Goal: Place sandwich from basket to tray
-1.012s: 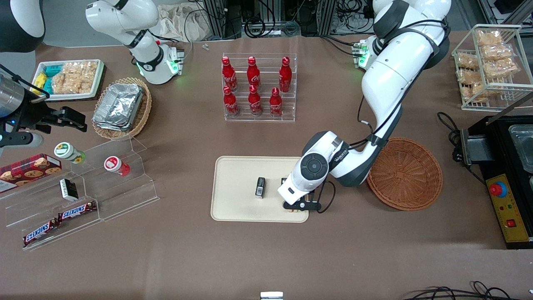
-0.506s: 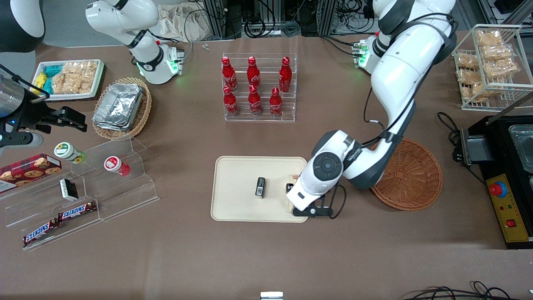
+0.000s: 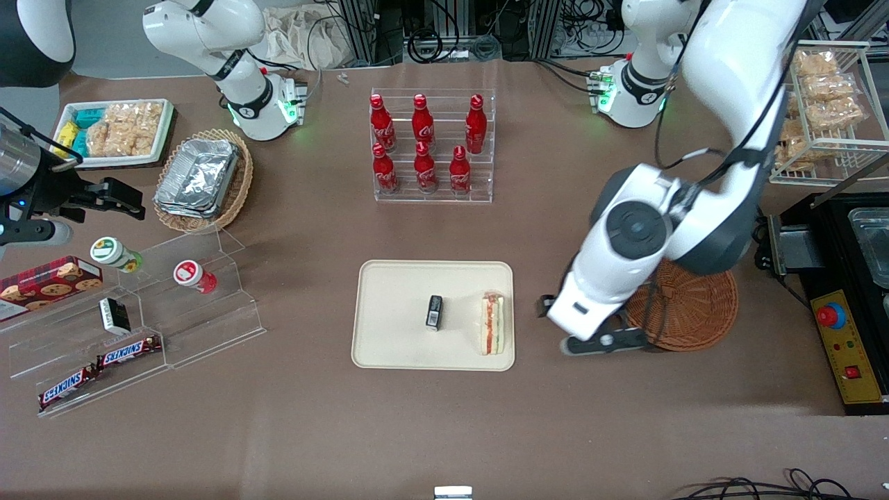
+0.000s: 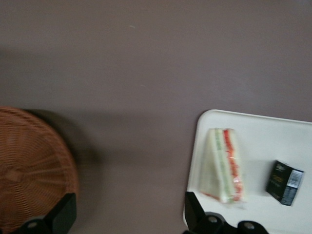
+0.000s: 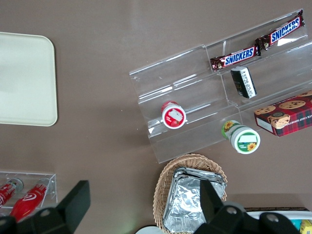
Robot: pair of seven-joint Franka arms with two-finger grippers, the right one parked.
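Gripper (image 4: 127, 217) hangs empty above the table with its fingers (image 4: 63, 213) spread wide, between the tray (image 3: 389, 347) and the basket (image 3: 694, 312). Sandwich (image 3: 492, 323) stands upright on the tray along the edge nearest the basket, touched by nothing. A small black box (image 3: 434, 312) rests on the tray beside it, nearer the tray's middle.

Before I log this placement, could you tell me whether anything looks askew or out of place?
Nothing stands out: the sandwich stands inside the tray, beside a small black packet. The open claw hangs empty between tray and basket.
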